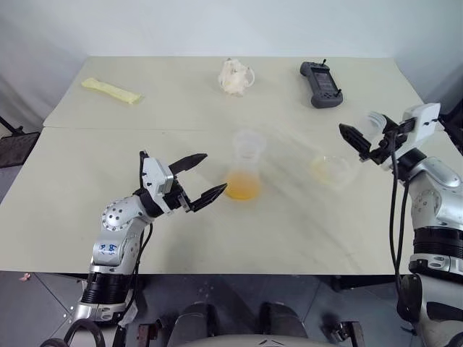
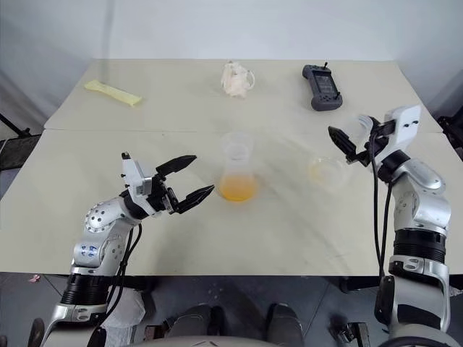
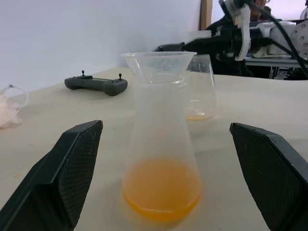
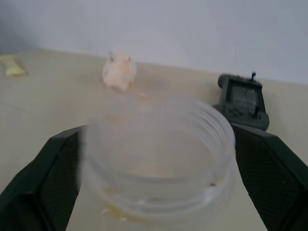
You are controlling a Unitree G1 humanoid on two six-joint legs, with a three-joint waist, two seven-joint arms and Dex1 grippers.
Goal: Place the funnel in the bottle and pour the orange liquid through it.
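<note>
With the orange liquid (image 3: 161,192) poured into the bottle (image 1: 244,173), the right gripper (image 4: 159,192), jaws spread around the emptied cup (image 4: 159,159), is best drawn straight back without nudging it, while the left gripper (image 1: 199,177) waits open, holding nothing.

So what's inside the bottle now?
The bottle has orange liquid pooled at its bottom, and the clear funnel sits in its neck. The funnel's spout is hard to make out through the cloudy neck.

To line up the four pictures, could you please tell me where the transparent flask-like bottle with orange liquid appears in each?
Left eye view: transparent flask-like bottle at table centre.
Right eye view: bottle at centre.
Left wrist view: bottle fills the middle.
Right wrist view: I cannot make it out.
Shared landmark: the black handheld controller on the table's far side.
</note>
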